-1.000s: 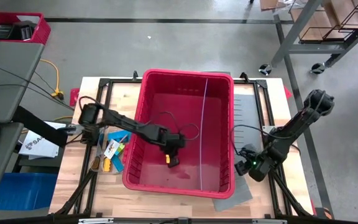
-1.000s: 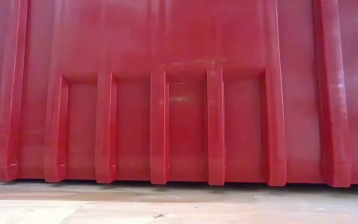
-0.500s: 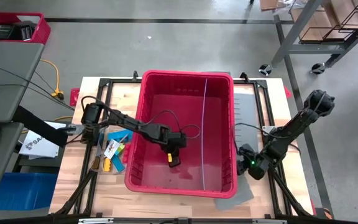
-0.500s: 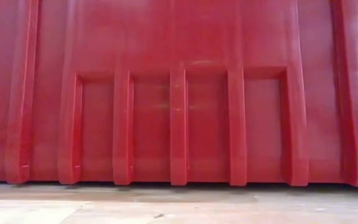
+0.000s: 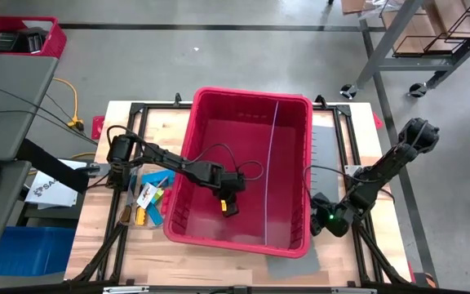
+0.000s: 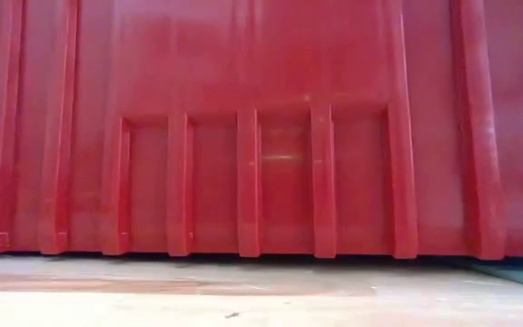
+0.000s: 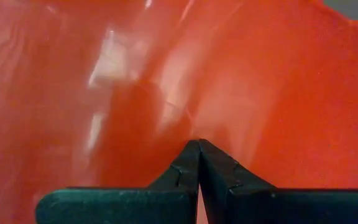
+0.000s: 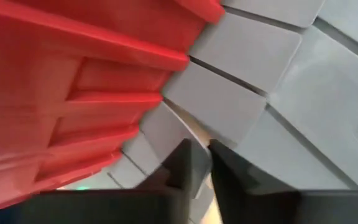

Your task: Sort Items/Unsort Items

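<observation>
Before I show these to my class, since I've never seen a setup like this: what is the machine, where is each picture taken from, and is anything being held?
It is a table robot with two dark jointed arms. The high view looks down at a slant: a large red bin sits mid-table, and small coloured items lie on the wood beside it. The left end effector reaches inside the bin, shut; something small and orange shows at its tip, but whether it is gripped cannot be told. Its wrist view shows only closed fingers and red plastic. The right end effector sits outside the bin's right wall, over grey sheets, with the edge of one between its closing fingers. The low view, at table height, is filled by the bin's ribbed wall.
</observation>
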Action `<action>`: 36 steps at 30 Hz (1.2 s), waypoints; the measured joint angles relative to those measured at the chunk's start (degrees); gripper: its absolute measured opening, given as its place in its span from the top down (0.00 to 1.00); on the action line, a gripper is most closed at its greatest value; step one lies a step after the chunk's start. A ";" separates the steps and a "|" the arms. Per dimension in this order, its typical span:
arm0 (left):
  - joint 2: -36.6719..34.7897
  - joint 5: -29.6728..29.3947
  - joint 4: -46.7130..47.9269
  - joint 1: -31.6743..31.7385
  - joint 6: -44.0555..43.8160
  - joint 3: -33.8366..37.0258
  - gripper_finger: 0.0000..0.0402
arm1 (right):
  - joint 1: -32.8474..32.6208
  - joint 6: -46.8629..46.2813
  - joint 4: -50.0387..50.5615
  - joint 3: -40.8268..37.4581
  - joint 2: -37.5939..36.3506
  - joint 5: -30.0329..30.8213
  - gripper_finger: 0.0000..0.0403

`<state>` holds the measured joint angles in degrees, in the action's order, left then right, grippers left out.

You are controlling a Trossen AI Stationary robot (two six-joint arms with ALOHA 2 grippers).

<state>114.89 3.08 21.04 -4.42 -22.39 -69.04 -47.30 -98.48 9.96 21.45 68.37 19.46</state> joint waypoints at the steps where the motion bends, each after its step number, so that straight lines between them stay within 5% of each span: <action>1: 0.00 -0.26 0.00 0.05 0.00 0.00 1.00 | -0.01 0.18 -0.42 0.02 -0.01 0.20 0.97; 8: -2.88 -0.99 1.38 1.69 0.00 0.02 0.96 | 0.07 1.07 -3.21 0.10 -0.01 0.44 0.99; 17: -10.23 -2.88 14.64 4.44 1.51 -0.74 0.83 | 0.06 3.66 -7.17 0.43 -1.53 -4.98 1.00; 25: -15.18 -5.90 24.41 6.74 -0.79 -0.76 0.68 | 0.06 5.51 10.97 7.88 -3.60 -10.06 1.00; 36: -24.07 -4.91 22.52 11.69 -5.53 -0.87 0.59 | 0.01 6.20 38.26 25.95 -4.60 -15.14 1.00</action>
<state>90.82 -1.83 43.55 7.27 -27.92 -69.91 -47.29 -92.28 48.22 47.41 63.77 4.33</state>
